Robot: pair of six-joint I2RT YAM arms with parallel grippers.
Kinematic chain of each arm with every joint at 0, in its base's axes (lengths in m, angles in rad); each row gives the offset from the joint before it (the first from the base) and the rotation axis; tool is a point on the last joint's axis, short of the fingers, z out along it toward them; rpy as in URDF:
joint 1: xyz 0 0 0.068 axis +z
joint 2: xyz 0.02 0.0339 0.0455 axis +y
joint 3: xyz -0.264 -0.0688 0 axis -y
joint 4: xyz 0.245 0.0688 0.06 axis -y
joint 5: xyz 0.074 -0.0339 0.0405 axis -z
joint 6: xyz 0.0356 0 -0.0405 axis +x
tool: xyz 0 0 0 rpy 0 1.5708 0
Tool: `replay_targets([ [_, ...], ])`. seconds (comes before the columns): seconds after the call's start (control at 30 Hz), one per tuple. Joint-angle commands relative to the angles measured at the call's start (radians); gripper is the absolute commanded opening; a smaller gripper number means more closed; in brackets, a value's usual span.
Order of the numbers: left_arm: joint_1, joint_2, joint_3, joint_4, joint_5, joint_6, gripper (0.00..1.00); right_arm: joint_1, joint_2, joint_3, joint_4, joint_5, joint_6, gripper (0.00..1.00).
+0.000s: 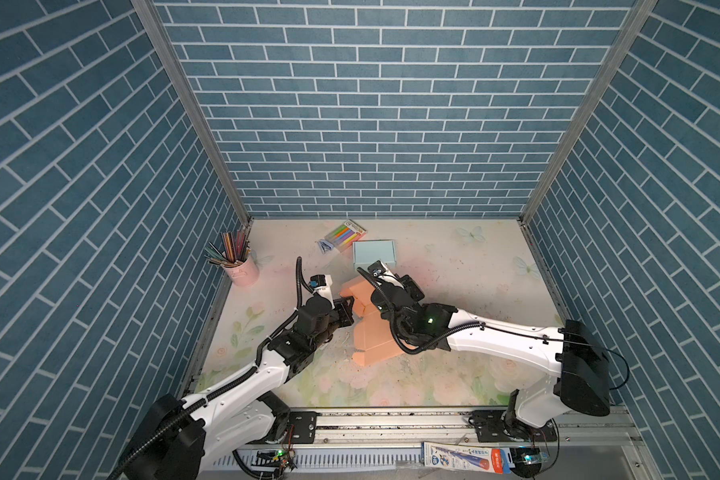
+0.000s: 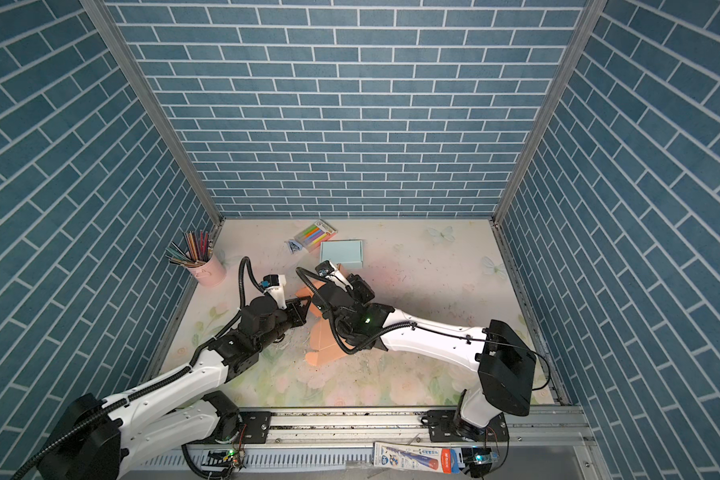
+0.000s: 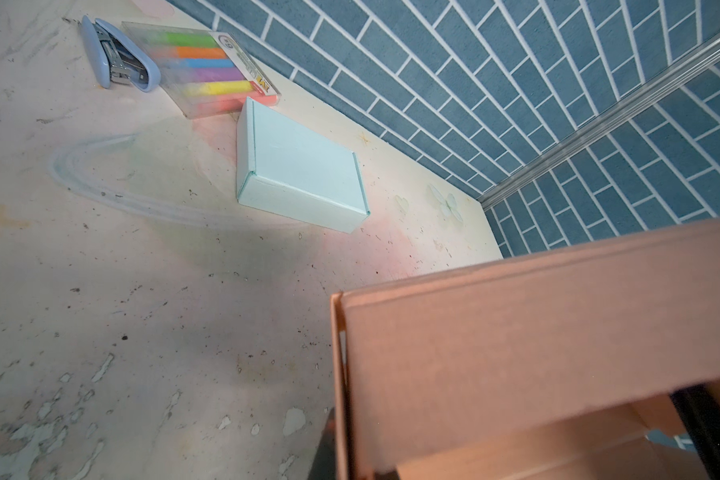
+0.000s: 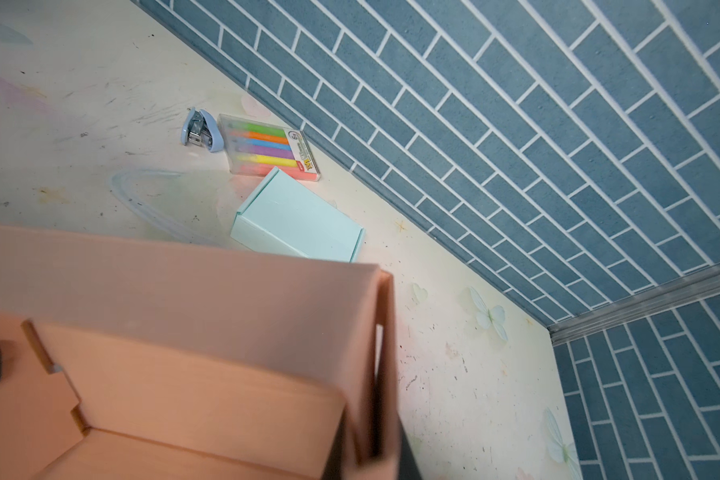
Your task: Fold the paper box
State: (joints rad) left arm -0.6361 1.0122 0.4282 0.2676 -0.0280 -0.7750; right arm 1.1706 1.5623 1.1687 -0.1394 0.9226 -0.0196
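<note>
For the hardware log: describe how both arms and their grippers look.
The left arm and right arm match: white shells on the long links, black joints, big black shoulder housings. A black ribbed cable hose loops along each; a thin black wire follows the right arm's white link. The left gripper and right gripper are black, each with a white camera mount.

The orange box (image 3: 516, 353) is smooth matt card, as is the blue box (image 3: 304, 174). The marker case (image 3: 208, 70) is clear glossy plastic. The stapler (image 3: 117, 58) is smooth plastic with metal inside. The counter (image 3: 142, 311) is a dull printed sheet, scuffed and flaking. The post (image 3: 599, 129) is ribbed bare metal.
</note>
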Motion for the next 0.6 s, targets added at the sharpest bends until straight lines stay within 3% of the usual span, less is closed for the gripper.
replay_targets([
  [0.0,-0.017,0.009,0.018,-0.013,0.006,0.008,0.0,-0.006,0.012,-0.001,0.058,0.098,-0.064,0.0],
  [0.13,-0.02,0.012,0.016,-0.007,0.004,0.005,0.0,-0.007,0.028,-0.003,0.07,0.12,-0.077,0.13],
  [0.33,-0.024,0.021,0.018,0.002,0.005,0.006,0.01,-0.002,0.021,-0.02,0.126,0.13,-0.111,0.16],
  [0.4,-0.026,0.03,0.018,0.01,0.007,0.006,0.01,0.0,0.025,-0.023,0.136,0.13,-0.12,0.15],
  [0.57,-0.03,0.039,0.019,0.015,0.005,0.006,0.0,0.0,0.033,-0.03,0.137,0.125,-0.12,0.0],
])
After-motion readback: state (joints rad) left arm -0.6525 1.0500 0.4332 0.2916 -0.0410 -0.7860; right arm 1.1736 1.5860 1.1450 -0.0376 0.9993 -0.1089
